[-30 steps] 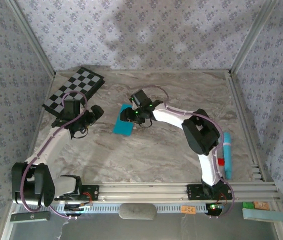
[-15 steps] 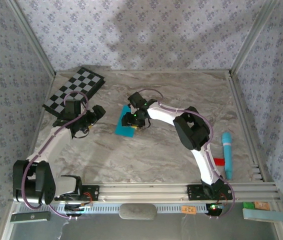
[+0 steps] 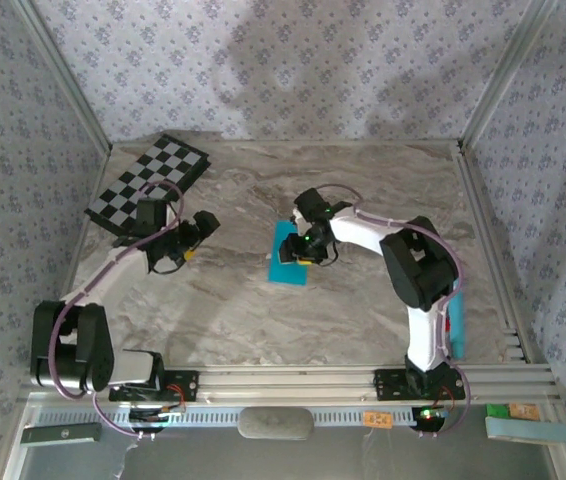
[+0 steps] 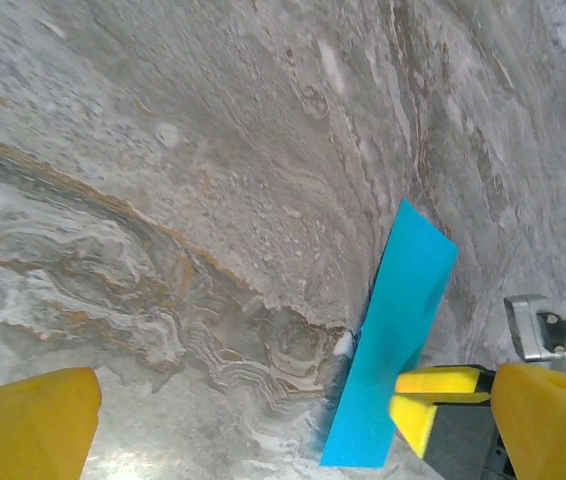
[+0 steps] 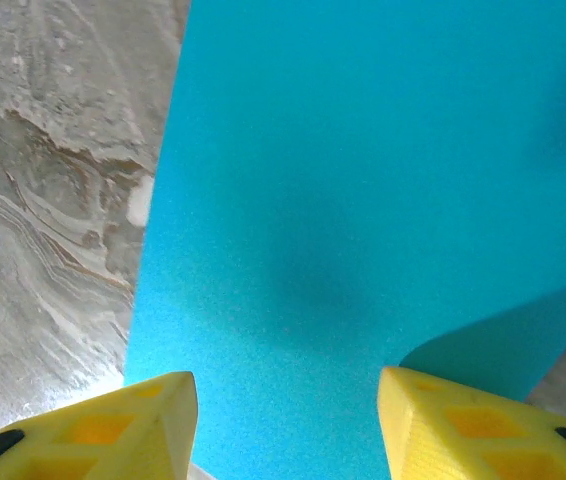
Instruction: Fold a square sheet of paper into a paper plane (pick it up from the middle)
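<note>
The square sheet of paper (image 3: 285, 268) is bright turquoise and lies flat on the marble table near its middle. My right gripper (image 3: 306, 246) is down at the sheet's right side. In the right wrist view its yellow fingers stand apart, open, over the paper (image 5: 363, 200), with nothing gripped between them (image 5: 288, 425). My left gripper (image 3: 196, 232) hovers to the left of the sheet, apart from it. It is open (image 4: 288, 435), with the paper (image 4: 393, 340) ahead of it on the right. No folds show in the sheet.
The black-and-white checkerboard (image 3: 148, 178) lies at the back left corner. A long pale teal bar (image 3: 457, 325) lies along the right edge, partly behind the right arm. Metal rails run along the near edge (image 3: 293, 382).
The right gripper has swung right and a little nearer, and the paper has slid with it from left of centre toward the middle. The left gripper has shifted slightly right.
</note>
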Motion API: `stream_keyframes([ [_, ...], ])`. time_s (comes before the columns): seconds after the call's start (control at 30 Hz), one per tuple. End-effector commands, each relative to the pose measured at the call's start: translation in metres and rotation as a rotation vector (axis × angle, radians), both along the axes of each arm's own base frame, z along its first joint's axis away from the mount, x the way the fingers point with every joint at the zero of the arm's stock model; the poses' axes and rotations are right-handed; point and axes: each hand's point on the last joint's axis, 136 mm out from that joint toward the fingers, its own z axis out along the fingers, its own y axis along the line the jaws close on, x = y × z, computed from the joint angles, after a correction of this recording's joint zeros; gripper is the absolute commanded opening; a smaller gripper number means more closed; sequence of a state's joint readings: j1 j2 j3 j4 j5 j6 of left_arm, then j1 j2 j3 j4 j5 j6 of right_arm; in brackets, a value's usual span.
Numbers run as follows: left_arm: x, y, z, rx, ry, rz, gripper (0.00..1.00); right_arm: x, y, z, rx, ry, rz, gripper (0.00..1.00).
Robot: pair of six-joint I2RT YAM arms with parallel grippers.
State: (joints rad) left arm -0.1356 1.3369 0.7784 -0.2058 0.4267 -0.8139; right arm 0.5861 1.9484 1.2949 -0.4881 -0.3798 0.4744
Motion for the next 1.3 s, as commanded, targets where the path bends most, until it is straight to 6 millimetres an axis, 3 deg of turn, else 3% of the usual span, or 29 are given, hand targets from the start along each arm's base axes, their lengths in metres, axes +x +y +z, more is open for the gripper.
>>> stream_keyframes([
  [0.0,0.002,-0.025,0.002,-0.05,-0.009,-0.086,1.0,0.014,0.01,0.037,0.088,-0.085,-0.117,0.53],
  [0.17,-0.002,-0.061,-0.003,-0.076,0.015,-0.188,0.98,0.021,-0.009,0.029,0.097,-0.084,-0.301,0.52],
  [0.5,-0.01,-0.111,-0.015,-0.103,0.062,-0.327,0.92,0.02,-0.017,0.014,0.073,-0.049,-0.33,0.49],
  [0.93,-0.017,-0.134,-0.039,-0.103,0.123,-0.374,0.81,0.016,-0.018,-0.007,0.078,0.0,-0.333,0.49],
  [1.27,-0.027,-0.143,-0.062,-0.076,0.171,-0.397,0.54,-0.002,-0.035,-0.04,0.026,0.074,-0.345,0.48],
])
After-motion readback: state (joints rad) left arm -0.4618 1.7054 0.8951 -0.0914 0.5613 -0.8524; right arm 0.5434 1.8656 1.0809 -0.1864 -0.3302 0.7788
